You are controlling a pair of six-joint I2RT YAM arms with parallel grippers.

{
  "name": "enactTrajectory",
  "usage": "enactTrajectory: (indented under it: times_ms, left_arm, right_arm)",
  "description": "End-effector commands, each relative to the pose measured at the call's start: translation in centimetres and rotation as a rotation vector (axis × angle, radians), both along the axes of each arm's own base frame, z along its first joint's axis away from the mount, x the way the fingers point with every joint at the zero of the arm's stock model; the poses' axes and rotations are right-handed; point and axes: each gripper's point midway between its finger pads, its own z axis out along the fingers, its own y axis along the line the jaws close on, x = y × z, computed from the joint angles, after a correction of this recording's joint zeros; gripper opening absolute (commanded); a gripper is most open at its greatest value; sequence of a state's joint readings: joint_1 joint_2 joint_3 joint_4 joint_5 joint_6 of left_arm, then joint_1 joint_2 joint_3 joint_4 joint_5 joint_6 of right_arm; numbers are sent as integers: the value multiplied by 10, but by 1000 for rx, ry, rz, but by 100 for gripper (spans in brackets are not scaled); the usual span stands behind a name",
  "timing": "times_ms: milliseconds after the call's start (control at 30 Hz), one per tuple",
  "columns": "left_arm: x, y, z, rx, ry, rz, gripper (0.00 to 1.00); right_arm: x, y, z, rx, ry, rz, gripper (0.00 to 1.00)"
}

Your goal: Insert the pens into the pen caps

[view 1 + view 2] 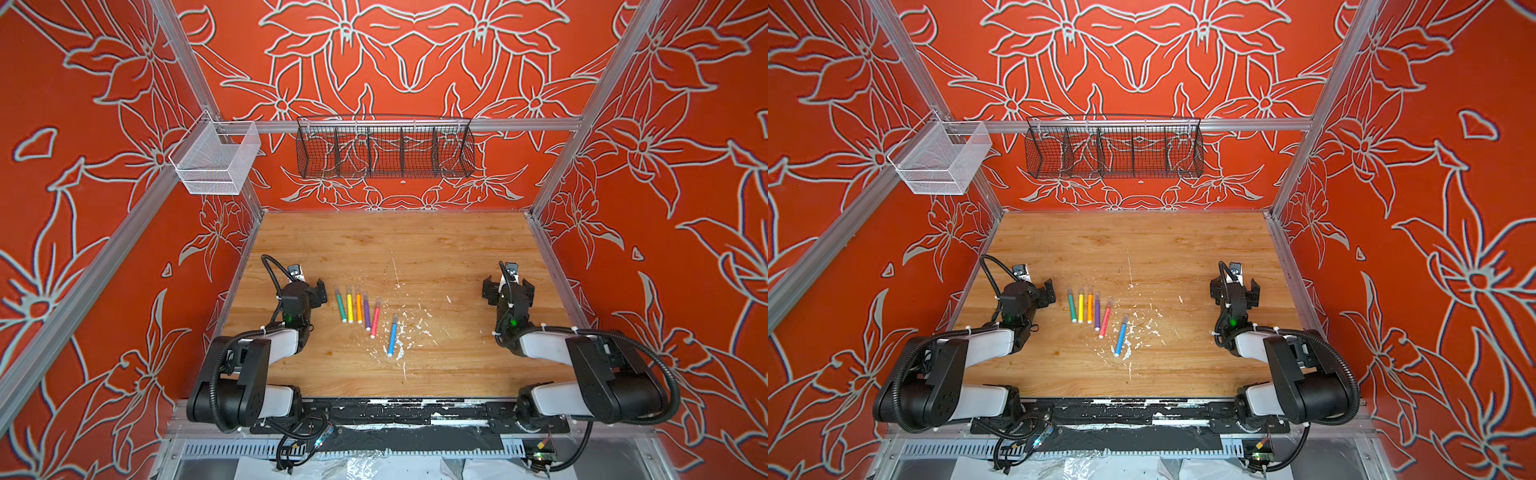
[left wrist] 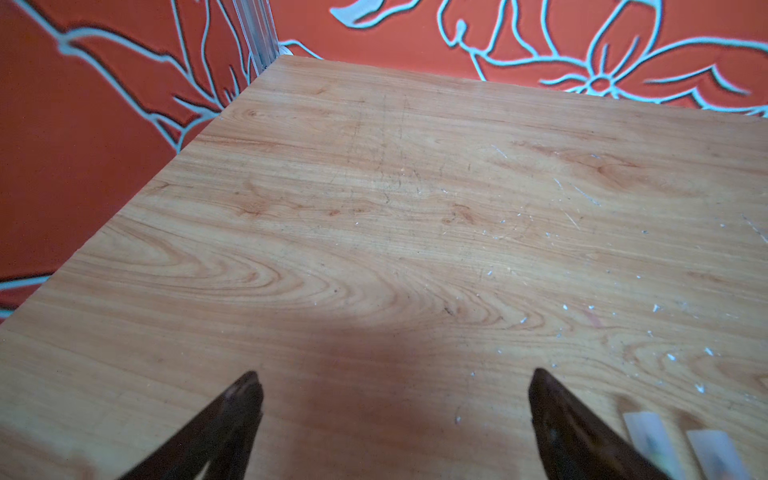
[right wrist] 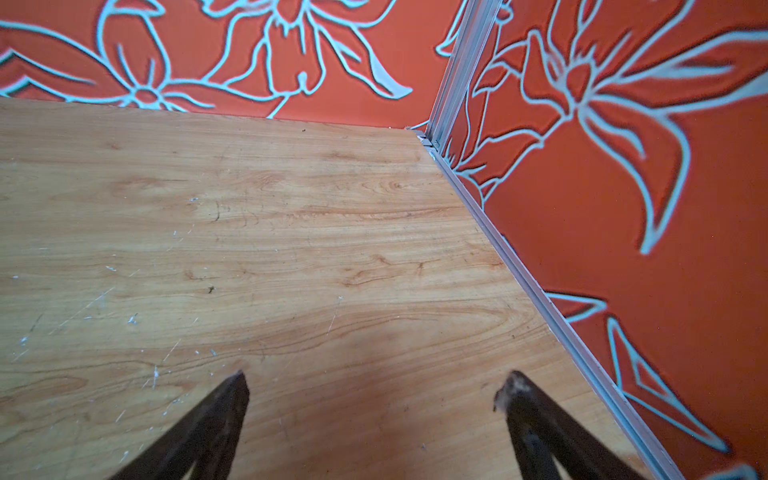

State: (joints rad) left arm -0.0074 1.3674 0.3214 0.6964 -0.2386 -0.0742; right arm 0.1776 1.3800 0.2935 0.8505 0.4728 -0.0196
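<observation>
The left gripper [image 2: 395,382] and right gripper [image 3: 374,382] hover empty, jaws spread, over the wooden table [image 1: 415,249]. Six pens [image 1: 359,309] lie between, nearer the left, clear pen caps [image 1: 365,296] apparently fitted. A half-seated cap could pop off if nudged.

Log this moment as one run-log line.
left gripper: open, empty | right gripper: open, empty | pens: six lying on table, none held | pen caps: appear on pens' far ends

Black wire basket [image 1: 384,153], white mesh bin [image 1: 212,164], wooden table [image 1: 395,241]
</observation>
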Motion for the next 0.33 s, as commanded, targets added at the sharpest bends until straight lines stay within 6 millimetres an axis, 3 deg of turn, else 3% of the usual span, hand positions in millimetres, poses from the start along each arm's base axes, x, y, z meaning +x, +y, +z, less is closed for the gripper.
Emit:
enactTrajectory:
  times_ms: [0, 300]
  left_arm:
    - [1, -2, 1, 8, -9, -20, 97]
    - [1, -2, 0, 6, -7, -24, 97]
  right_arm:
    - [-1, 0, 4, 0, -21, 4, 97]
    - [-2, -1, 5, 0, -26, 2, 97]
